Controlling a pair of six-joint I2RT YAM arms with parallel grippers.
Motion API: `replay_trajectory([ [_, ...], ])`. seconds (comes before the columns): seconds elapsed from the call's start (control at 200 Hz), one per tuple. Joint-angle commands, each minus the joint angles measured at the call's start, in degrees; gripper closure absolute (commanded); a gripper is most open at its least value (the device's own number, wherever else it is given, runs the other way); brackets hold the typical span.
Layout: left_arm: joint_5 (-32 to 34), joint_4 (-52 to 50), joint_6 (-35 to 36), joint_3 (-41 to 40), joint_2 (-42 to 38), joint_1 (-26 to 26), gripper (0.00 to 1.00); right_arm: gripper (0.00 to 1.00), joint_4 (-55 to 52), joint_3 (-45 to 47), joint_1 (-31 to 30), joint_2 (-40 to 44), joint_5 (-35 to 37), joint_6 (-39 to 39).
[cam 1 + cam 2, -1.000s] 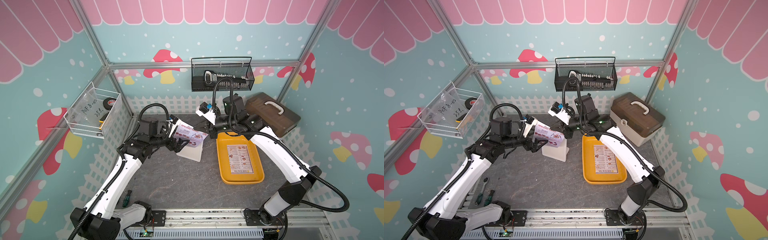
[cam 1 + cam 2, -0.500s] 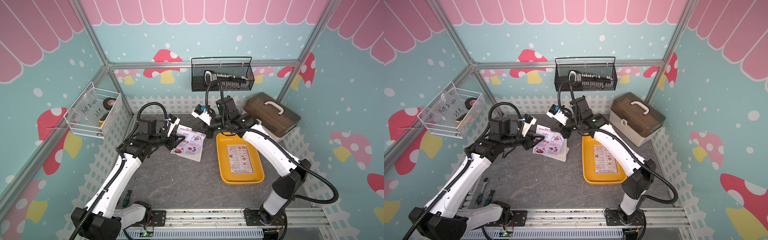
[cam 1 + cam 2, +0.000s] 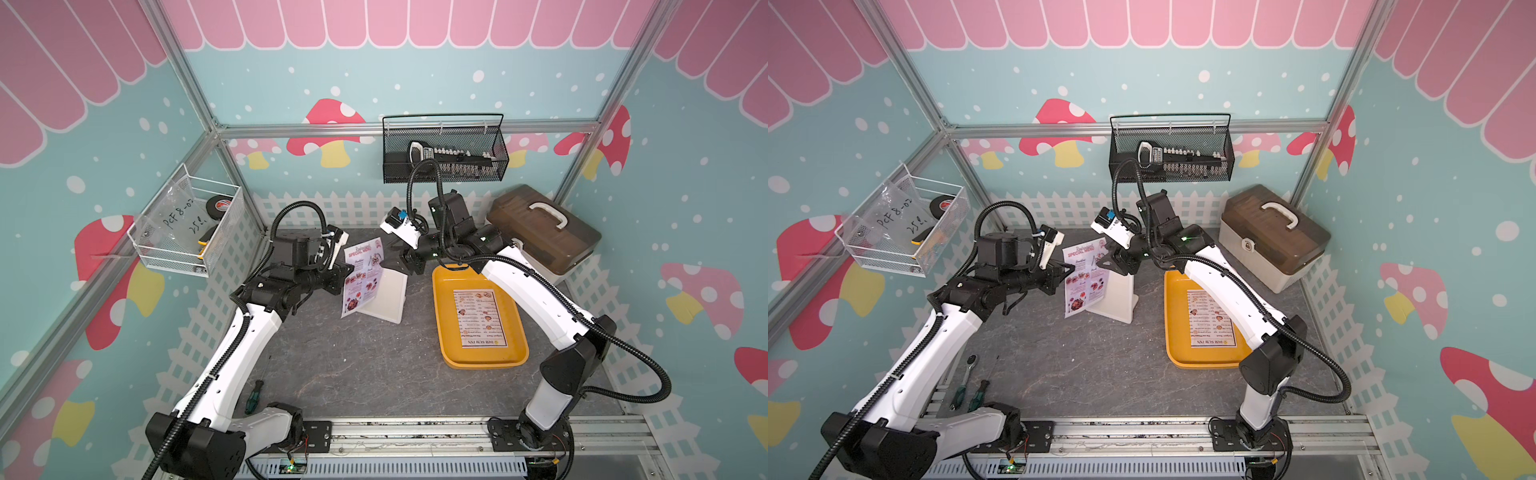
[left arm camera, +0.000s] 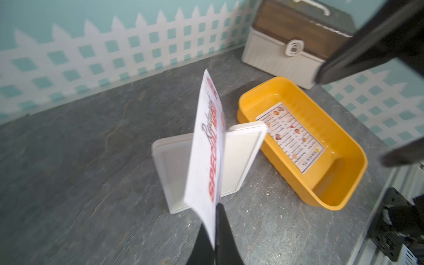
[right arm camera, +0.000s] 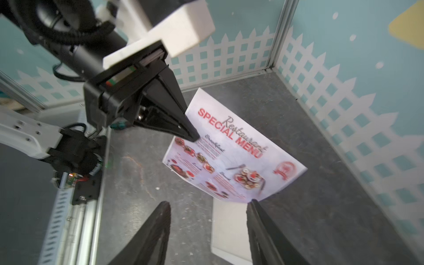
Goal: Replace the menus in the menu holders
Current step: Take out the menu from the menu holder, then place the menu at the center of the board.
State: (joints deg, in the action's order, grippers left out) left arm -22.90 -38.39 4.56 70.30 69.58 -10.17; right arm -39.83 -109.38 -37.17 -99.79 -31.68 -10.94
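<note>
While the grey tabletop [image 3: 357, 374] fills the lower middle of both top views, the brown-lidded case [image 3: 544, 232] sits at its far right corner, with the yellow tray [image 3: 478, 361] just beside it toward the centre. In that tray the "DIM SUM INN" menu [image 3: 480, 318] lies flat, face up. Left of the tray, near the middle of the frame, stands the white menu holder [image 3: 388, 297], tilted on its wedge back and apart from the tray. Held up in the air in front of the holder is the red-headed "Restaurant Special Menu" sheet [image 3: 362, 276], hanging nearly upright. The left pincer [image 5: 191, 136] reaches in from the left of centre and is clamped tight on that sheet's edge, its black fingertips [image 4: 220, 220] pinching the paper in the left wrist view. The right pincer [image 5: 208, 220] hangs above the holder's far end, its jaws parted with nothing between them, one fingertip close to the sheet's corner in the right wrist view. A green-handled screwdriver [image 3: 254, 397] lies at the tabletop's lower left edge.
</note>
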Motion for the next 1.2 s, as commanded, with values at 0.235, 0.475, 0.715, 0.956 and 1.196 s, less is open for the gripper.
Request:
replay_trajectory([
  [0.235,9.6,-9.1,-15.3,-3.6,5.7,15.9,1.0,0.35,-3.3,-7.5,0.5,-1.0,6.6,0.8],
  [0.475,18.7,-9.6,-17.7,-7.8,9.1,21.3,0.99,0.33,-3.3,-7.2,0.4,-0.8,3.7,1.2],
  [0.715,24.6,-10.7,-18.0,-6.4,18.4,22.0,0.85,0.3,-2.8,-3.7,0.4,-0.4,8.1,3.6],
  [0.956,37.2,-12.9,-20.1,-4.5,19.9,22.0,0.64,0.29,0.6,10.1,3.2,-0.2,26.7,17.5],
  [1.196,37.1,-13.4,-21.6,-1.6,10.4,19.5,0.49,0.25,4.2,28.8,15.9,9.2,33.1,25.7],
])
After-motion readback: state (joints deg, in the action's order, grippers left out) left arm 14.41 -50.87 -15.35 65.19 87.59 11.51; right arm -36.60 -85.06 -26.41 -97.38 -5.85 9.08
